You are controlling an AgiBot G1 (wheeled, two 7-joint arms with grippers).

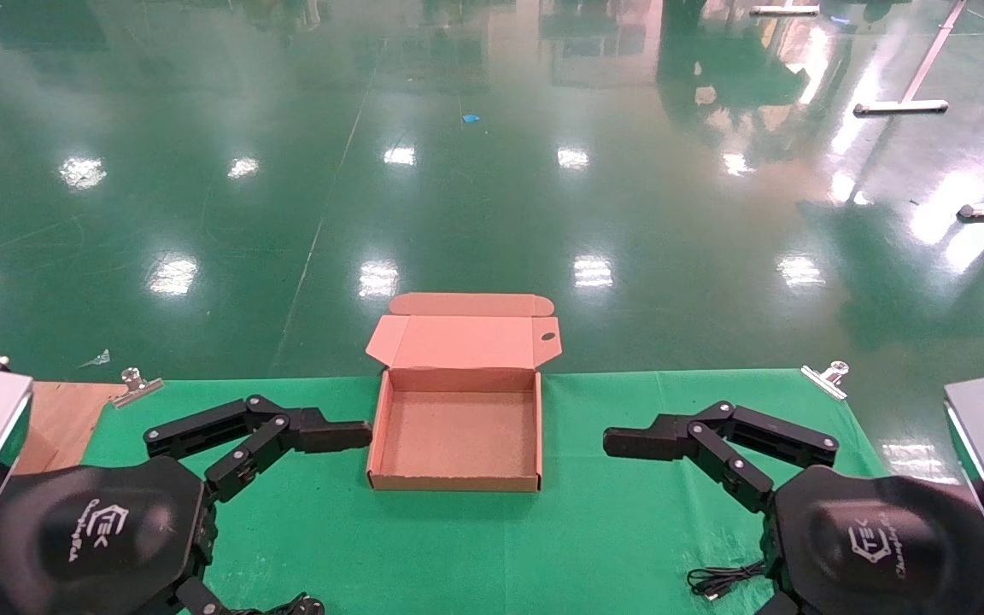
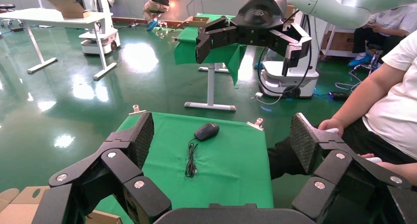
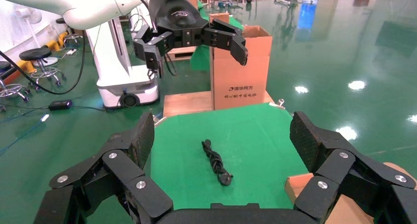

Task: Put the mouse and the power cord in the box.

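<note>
Head view has both tools hanging over the green surface [image 1: 612, 521], one on each side of the box [image 1: 455, 427]: left tool [image 1: 321, 444] just beside its left wall, right tool [image 1: 646, 440] a bit off its right wall, both pointing inward. Both are released, fingers spread wide, nothing in them. The box sits open in the middle of the cloth, lid [image 1: 458, 340] folded up and back, and it's bare inside.

From the head you'd barely know where the goods are, since only a bit of thin cable [image 1: 718, 581] peeks out by the right arm's wrist and an end of the power cord by the left one's. The wrist views fill that in. Left wrist view looks across between its own spread fingers [image 2: 142, 135] and catches the mouse [image 2: 206, 131] lying on the cloth near the far edge, its thin cable [image 2: 190, 160] bundled just beside it, with the right tool [image 2: 246, 37] hanging above. Right wrist view shows the power cord [image 3: 216, 161] as a twisted bundle flat on the cloth, plug end nearest the camera, under the left tool [image 3: 196, 39]. A tall cardboard carton [image 3: 241, 71] stands beyond the surface there.
</note>
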